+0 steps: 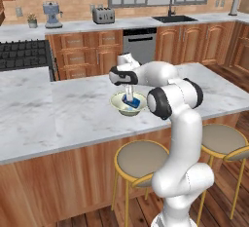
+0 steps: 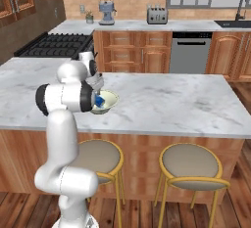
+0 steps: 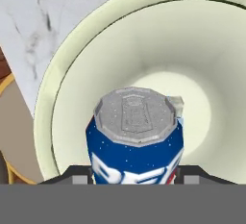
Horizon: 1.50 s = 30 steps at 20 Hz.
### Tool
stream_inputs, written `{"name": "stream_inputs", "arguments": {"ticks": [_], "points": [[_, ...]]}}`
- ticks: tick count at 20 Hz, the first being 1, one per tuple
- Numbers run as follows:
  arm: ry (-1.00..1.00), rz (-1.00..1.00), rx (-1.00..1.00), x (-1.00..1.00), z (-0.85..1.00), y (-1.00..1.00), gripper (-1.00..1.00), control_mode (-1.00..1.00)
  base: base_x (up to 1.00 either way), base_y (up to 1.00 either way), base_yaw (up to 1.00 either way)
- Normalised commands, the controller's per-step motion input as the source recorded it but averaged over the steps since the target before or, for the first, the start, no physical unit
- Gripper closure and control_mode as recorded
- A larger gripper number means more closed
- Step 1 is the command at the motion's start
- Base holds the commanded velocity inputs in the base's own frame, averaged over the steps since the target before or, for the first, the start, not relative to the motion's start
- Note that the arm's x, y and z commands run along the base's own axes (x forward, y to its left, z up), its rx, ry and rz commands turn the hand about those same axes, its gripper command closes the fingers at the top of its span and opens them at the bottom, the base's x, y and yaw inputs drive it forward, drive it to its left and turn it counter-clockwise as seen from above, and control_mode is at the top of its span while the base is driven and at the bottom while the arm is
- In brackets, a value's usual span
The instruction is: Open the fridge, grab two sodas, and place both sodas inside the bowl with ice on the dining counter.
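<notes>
The pale cream-green bowl point(image 1: 115, 103) point(image 2: 112, 100) point(image 3: 144, 35) sits on the marble dining counter point(image 1: 73, 109) point(image 2: 171, 100), near its stool-side edge. My gripper point(image 1: 130, 96) point(image 2: 97, 93) point(image 3: 135, 177) reaches down into the bowl, shut on a blue soda can point(image 1: 132, 104) point(image 2: 101, 102) point(image 3: 134, 136) with white and red markings. The can is tilted inside the bowl, its silver top facing the hand camera. A small pale ice piece point(image 3: 177, 104) lies just behind the can. The fridge is out of view.
Two yellow-rimmed stools point(image 1: 141, 160) point(image 1: 221, 141) stand under the counter's near edge. Behind the counter are a stove point(image 1: 24, 54), a toaster point(image 1: 103, 15), a coffee machine point(image 1: 52, 14), a dishwasher point(image 1: 140, 43) and a sink point(image 1: 174, 18). Bare marble spreads to both sides of the bowl.
</notes>
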Motion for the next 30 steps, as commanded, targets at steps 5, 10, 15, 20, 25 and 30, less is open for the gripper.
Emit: {"name": "stream_inputs", "arguments": {"ticks": [5,10,15,20,25,30], "points": [[0.04,0.07,0.00,0.26,-0.16,0.00,1.00,-1.00,0.00,0.00,0.00],[0.03,0.07,0.00,0.19,-0.17,0.00,1.00,-1.00,0.00,0.00,0.00],[0.03,0.07,0.00,0.16,-0.16,0.00,1.00,-1.00,0.00,0.00,0.00],[0.02,0.07,0.00,0.18,-0.14,0.00,-1.00,-1.00,0.00,0.00,0.00],[0.02,0.07,0.00,0.16,-0.10,0.02,-1.00,-1.00,0.00,0.00,0.00],[-0.01,0.04,0.00,-0.32,0.01,-0.07,-1.00,-1.00,0.00,0.00,0.00]]}}
